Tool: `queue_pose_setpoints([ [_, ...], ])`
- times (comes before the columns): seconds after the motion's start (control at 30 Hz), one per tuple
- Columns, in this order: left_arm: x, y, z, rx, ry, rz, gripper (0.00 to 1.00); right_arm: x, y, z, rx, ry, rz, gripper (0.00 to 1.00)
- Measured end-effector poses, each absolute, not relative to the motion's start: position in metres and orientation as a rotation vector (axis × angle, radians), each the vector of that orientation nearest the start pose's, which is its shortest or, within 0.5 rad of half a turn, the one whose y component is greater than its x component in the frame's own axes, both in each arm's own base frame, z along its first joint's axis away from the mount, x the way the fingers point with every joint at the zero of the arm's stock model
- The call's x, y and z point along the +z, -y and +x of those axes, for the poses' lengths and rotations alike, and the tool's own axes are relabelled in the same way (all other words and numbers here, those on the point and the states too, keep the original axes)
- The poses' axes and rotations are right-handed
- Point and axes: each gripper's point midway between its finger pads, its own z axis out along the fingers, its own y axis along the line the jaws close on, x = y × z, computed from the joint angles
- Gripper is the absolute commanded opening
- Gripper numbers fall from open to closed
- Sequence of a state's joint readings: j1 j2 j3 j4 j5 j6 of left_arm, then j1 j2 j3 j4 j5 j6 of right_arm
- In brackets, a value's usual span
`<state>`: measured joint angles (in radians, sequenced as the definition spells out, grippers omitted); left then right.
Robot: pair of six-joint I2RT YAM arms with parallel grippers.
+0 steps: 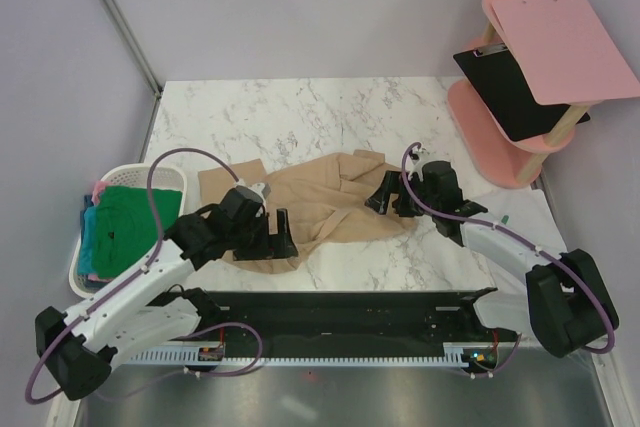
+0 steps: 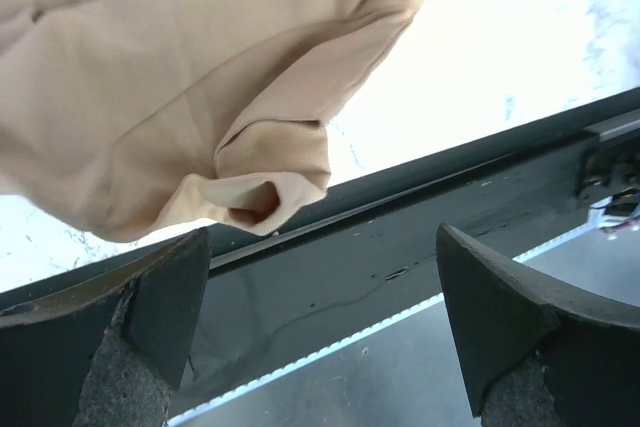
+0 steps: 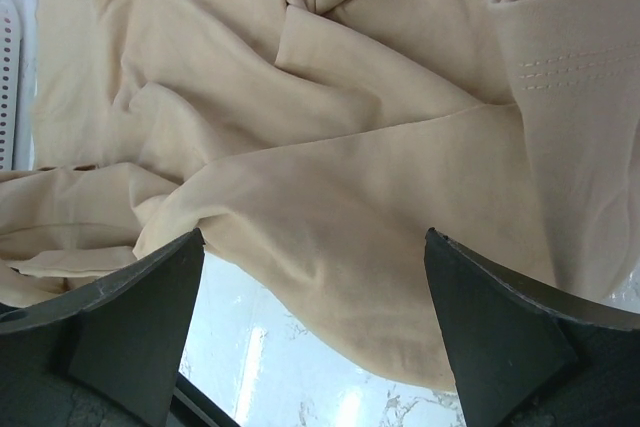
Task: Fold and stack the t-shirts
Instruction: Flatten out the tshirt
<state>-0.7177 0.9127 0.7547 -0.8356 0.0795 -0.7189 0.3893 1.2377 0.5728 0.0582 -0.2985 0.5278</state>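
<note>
The tan t-shirt [image 1: 330,197] lies crumpled in the middle of the marble table [image 1: 300,117], between the two arms. From above, the left gripper [image 1: 283,237] sits at the shirt's near-left edge and the right gripper [image 1: 385,192] at its right side, though their jaws are hard to read there. The wrist views settle it. The left wrist camera shows its fingers [image 2: 165,297] spread wide with nothing between them, and a rolled fold of cloth near the black rail [image 2: 400,237]. The right wrist camera shows its jaws equally wide over rumpled fabric, pinching nothing. The overhead view shows the white basket [image 1: 150,169] at left, holding a green t-shirt [image 1: 130,212], a teal t-shirt [image 1: 90,242] and what may be pink cloth [image 1: 97,187]
</note>
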Motion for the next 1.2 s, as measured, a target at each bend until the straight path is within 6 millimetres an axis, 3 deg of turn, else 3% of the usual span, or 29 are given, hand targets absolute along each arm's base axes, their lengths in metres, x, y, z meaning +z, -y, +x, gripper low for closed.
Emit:
queue_pose_setpoints([
  [0.17, 0.135, 0.176, 0.146, -0.613, -2.632, 0.024, 1.0, 0.091, -0.195, 0.286, 0.834, -2.277, -0.015, 0.98],
  [0.33, 0.112, 0.172, 0.151, -0.489, -2.718, 0.028, 0.99, 0.086, -0.196, 0.286, 0.841, -2.291, 0.001, 0.98],
  [0.43, 0.101, 0.168, 0.153, -0.422, -2.751, 0.033, 0.92, 0.086, -0.196, 0.286, 0.843, -2.289, 0.003, 0.98],
  [0.53, 0.095, 0.166, 0.155, -0.383, -2.766, 0.04, 0.62, 0.086, -0.196, 0.286, 0.844, -2.289, 0.005, 0.98],
  [0.57, 0.094, 0.166, 0.156, -0.372, -2.768, 0.044, 0.37, 0.086, -0.196, 0.286, 0.844, -2.289, 0.005, 0.98],
  [0.63, 0.091, 0.166, 0.156, -0.362, -2.776, 0.052, 0.06, 0.086, -0.196, 0.286, 0.842, -2.29, 0.006, 0.98],
  [0.67, 0.089, 0.166, 0.156, -0.356, -2.781, 0.072, 0.02, 0.085, -0.196, 0.287, 0.838, -2.29, 0.008, 0.98],
  [0.93, 0.096, 0.166, 0.158, -0.366, -2.758, 0.079, 0.02, 0.078, -0.181, 0.286, 0.731, -2.323, 0.033, 0.98],
  [1.03, 0.118, 0.163, 0.162, -0.373, -2.701, 0.065, 0.02, 0.08, -0.174, 0.289, 0.676, -2.326, 0.042, 0.98],
  [1.2, 0.173, 0.154, 0.18, -0.367, -2.533, 0.013, 0.02, 0.095, -0.161, 0.3, 0.575, -2.281, 0.072, 0.98],
])
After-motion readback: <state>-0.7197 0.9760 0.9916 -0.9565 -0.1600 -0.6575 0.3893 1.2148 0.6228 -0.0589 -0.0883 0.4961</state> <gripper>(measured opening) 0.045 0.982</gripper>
